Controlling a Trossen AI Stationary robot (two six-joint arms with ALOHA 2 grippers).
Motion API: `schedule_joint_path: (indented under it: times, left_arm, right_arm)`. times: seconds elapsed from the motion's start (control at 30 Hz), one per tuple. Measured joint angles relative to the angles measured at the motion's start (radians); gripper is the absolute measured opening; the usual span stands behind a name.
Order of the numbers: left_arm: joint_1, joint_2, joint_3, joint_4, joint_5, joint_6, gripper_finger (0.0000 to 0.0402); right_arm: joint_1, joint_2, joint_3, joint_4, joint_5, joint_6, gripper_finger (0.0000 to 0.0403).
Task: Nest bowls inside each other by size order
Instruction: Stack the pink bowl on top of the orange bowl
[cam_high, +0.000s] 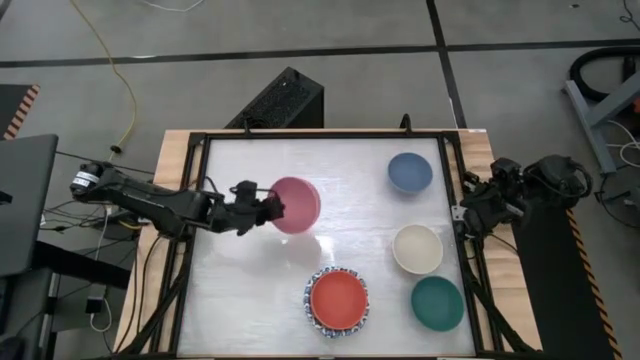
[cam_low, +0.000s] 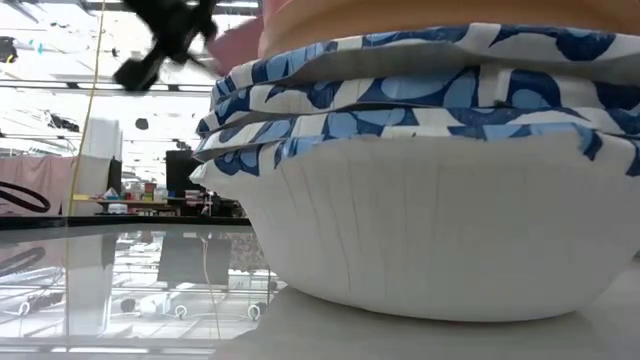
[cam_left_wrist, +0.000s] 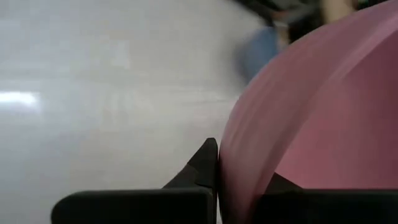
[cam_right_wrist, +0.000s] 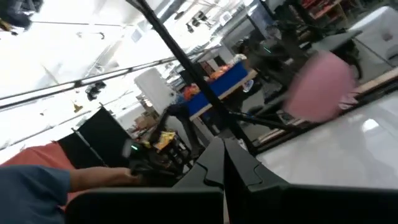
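A glossy white surface (cam_high: 250, 300) sits inside a thin black frame (cam_high: 197, 200), with bare pale wood (cam_high: 172, 160) showing along its outer edges. Around it is a grey floor (cam_high: 300, 30) crossed by dark lines. A yellow cable (cam_high: 118, 70) snakes over the floor toward the wood's far left corner. A black slotted box (cam_high: 280, 100) rests on the floor just beyond the far edge. A dark panel (cam_high: 22, 200) stands to the left, with hazard-striped tape (cam_high: 20, 110) on the floor near it. From surface height, the room beyond shows a pink cloth (cam_low: 40, 185) and cluttered shelves. A blue-fronted bench (cam_right_wrist: 217, 90) stands farther back.
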Motion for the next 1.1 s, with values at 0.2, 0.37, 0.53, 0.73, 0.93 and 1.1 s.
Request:
schedule_joint_path:
  times: [0.2,0.37,0.53,0.73,0.93,1.1]
  left_arm:
    - [-0.024,0.03,0.242,-0.046,-0.067,0.258,0.0]
    - [-0.084,0.16,0.382,0.006,-0.024,0.41,0.0]
    - [-0.147,0.335,0.507,-0.034,0.082,0.382,0.0]
    - [-0.164,0.478,0.663,-0.304,0.021,0.231,0.0]
    - [-0.164,0.564,0.77,-0.415,-0.095,0.142,0.0]
    - [-0.187,0.592,0.836,-0.538,-0.195,0.091,0.0]
  right_arm:
    - [-0.002,0.007,0.0,-0.129,0.157,0.016,0.0014]
    - [-0.002,0.024,0.0,-0.195,0.279,0.094,0.0014]
    - [-0.002,0.045,0.0,-0.187,0.285,0.107,0.0014]
    - [-0.002,0.206,0.0,-0.181,0.299,0.053,0.0014]
    - [-0.002,0.494,0.032,-0.156,0.311,0.063,0.0014]
    - [0.011,0.695,0.177,-0.249,0.452,0.167,0.0013]
